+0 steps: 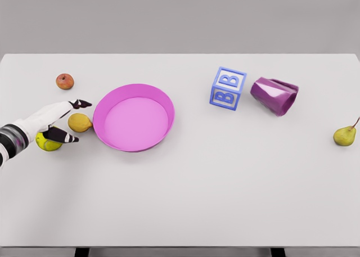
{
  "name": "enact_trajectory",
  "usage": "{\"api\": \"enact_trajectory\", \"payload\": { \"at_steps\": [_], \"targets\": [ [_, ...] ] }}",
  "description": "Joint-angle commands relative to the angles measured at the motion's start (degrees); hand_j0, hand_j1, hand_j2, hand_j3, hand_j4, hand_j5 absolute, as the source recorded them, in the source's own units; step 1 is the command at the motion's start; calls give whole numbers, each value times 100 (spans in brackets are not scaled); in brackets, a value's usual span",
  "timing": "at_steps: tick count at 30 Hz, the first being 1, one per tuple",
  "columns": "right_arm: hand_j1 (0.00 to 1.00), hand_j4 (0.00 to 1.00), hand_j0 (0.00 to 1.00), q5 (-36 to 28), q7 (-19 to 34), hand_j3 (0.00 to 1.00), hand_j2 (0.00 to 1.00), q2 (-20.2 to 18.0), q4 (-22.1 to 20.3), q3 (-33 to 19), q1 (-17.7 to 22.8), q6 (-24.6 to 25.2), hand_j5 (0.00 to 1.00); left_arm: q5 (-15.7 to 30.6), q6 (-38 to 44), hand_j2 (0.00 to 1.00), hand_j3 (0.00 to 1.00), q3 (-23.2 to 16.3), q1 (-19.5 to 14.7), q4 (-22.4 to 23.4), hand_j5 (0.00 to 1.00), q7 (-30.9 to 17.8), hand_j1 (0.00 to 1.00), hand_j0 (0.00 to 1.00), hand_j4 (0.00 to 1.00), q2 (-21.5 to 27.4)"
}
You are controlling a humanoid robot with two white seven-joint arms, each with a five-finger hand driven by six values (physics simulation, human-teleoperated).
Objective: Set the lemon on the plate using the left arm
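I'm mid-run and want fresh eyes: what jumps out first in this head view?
The bright pink plate left of the table's middle grabs the eye first. Right beside it, at the left edge, the left hand has its fingers spread around the yellow lemon, not yet closed on it. Farther right sit a blue letter block and a purple cup tipped on its side.

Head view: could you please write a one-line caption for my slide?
Left hand open around the lemon, beside the pink plate.
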Motion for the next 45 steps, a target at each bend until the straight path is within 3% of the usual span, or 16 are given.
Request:
{"api": "enact_trajectory", "payload": {
  "at_steps": [1,27,33,45],
  "targets": [
    [100,100,100,1,1,100,100,1,5,1,0,0,100,5,-7,88,88,6,-9,106,88,2,88,88,88,-47],
    [100,100,100,1,1,100,100,1,-4,1,0,0,100,5,-7,88,88,-222,-343,457,88,2,88,88,88,-108],
    [100,100,100,1,1,100,100,1,5,1,0,0,100,5,-7,76,76,-222,-343,449,76,2,76,76,76,-135],
    [100,100,100,1,1,100,100,1,4,1,0,0,100,5,-16,70,70,-222,-343,457,70,2,70,70,70,-135]
  ]
}}
